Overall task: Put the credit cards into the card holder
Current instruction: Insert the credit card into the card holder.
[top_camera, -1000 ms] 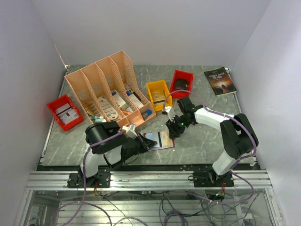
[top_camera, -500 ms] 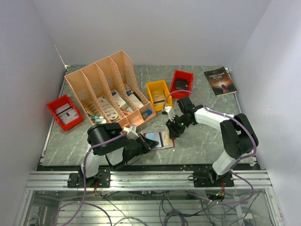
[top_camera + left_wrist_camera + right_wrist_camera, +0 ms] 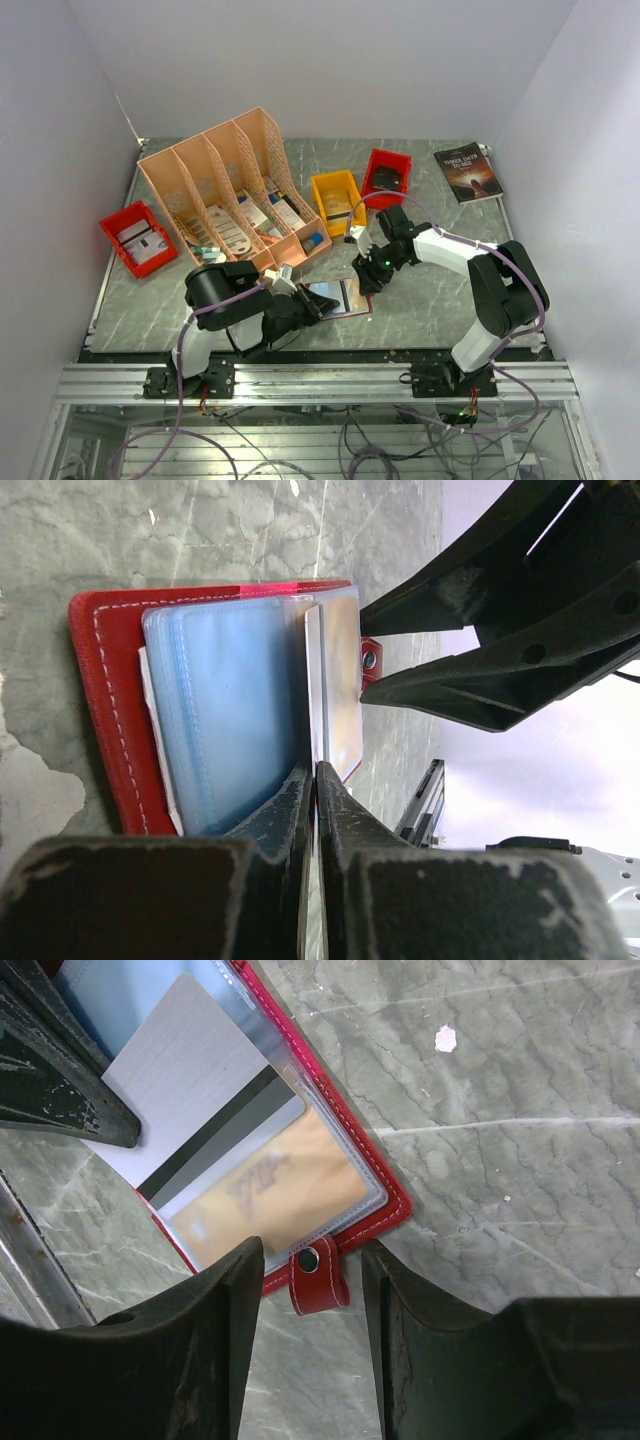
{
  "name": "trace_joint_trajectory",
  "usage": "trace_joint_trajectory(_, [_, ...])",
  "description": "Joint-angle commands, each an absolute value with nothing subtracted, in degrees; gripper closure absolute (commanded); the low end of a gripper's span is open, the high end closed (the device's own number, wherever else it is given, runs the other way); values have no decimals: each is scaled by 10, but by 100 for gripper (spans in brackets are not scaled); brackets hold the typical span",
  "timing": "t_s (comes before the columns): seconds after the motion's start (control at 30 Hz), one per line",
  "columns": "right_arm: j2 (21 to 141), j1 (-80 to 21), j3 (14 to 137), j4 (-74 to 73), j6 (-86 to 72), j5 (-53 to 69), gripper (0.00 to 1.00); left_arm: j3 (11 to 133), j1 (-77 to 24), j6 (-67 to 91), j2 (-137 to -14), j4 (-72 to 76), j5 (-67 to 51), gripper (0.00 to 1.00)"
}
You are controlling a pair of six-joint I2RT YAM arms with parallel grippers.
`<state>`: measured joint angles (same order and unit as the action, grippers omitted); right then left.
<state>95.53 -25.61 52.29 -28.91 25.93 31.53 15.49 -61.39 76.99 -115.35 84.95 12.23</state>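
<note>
The card holder (image 3: 350, 297) lies open on the table, red with clear pockets (image 3: 225, 700). My left gripper (image 3: 318, 305) is shut on the thin edge of a grey credit card (image 3: 185, 1100) with a black stripe. That card stands partly inside a clear pocket, over an orange credit card (image 3: 275, 1200) held in the pocket. In the left wrist view the gripper (image 3: 315, 772) pinches the card (image 3: 337, 670) edge-on. My right gripper (image 3: 312, 1255) is open at the holder's right edge, its fingers on either side of the red snap tab (image 3: 320, 1280).
A peach file organiser (image 3: 230, 190) with leaflets stands at the back left. A red bin (image 3: 138, 238) sits far left. A yellow bin (image 3: 337, 200) and another red bin (image 3: 387, 175) sit behind the holder. A dark book (image 3: 468, 172) lies back right.
The left arm has crept slightly to the right with the grey card. The right arm has stayed where it was.
</note>
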Motion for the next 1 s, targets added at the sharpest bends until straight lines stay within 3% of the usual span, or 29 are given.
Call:
trace_joint_trajectory(0.0, [942, -250, 530, -294, 272, 318, 53, 155, -621, 761, -1144, 825, 111, 85])
trace_joint_trajectory(0.17, [898, -230, 527, -300, 296, 329, 46, 151, -621, 765, -1155, 834, 109, 79])
trace_joint_trajectory(0.33, [847, -218, 531, -301, 298, 408, 50, 151, -621, 759, -1166, 849, 102, 75])
trace_joint_trajectory(0.4, [850, -219, 544, -297, 269, 466, 64, 151, -621, 757, -1170, 859, 100, 74])
trace_joint_trajectory(0.5, [887, -236, 571, -302, 227, 528, 96, 151, -620, 754, -1167, 860, 98, 74])
trace_joint_trajectory(0.53, [901, -245, 588, -301, 212, 530, 100, 150, -620, 752, -1163, 857, 98, 73])
trace_joint_trajectory(0.97, [1016, -390, 680, -260, 4, 351, 100, 152, -620, 744, -1158, 851, 96, 73])
